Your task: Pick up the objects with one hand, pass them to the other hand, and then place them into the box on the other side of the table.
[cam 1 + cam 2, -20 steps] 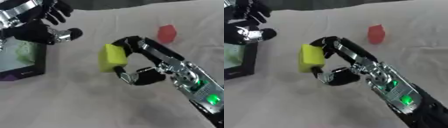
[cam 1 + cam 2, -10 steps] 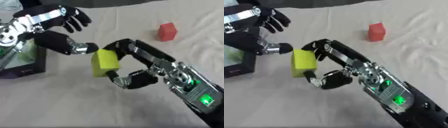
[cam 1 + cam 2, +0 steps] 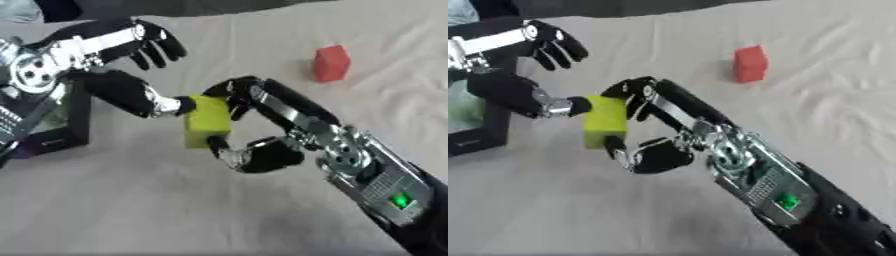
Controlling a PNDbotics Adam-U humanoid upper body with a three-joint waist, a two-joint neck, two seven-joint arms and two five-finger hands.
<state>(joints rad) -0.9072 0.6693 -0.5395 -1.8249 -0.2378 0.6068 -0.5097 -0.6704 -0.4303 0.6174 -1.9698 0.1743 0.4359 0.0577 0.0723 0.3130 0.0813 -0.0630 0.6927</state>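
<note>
A yellow-green block [image 3: 207,127] hangs above the cloth, pinched between the thumb and curled fingers of my right hand [image 3: 262,125]. My left hand [image 3: 114,65] is spread open at the block's left side. Its thumb tip [image 3: 179,105] touches the block's upper left edge, and its fingers reach out above the block without closing. A red block [image 3: 331,63] stands on the cloth at the upper right. The black box [image 3: 61,130] sits at the left edge, mostly behind my left hand.
A wrinkled pale cloth [image 3: 131,200] covers the table. Something green shows inside the box [image 3: 465,107]. The box's black wall stands close to the left arm.
My right hand has carried the yellow-green block leftward. My left hand has come down and right from the box until its thumb meets the block.
</note>
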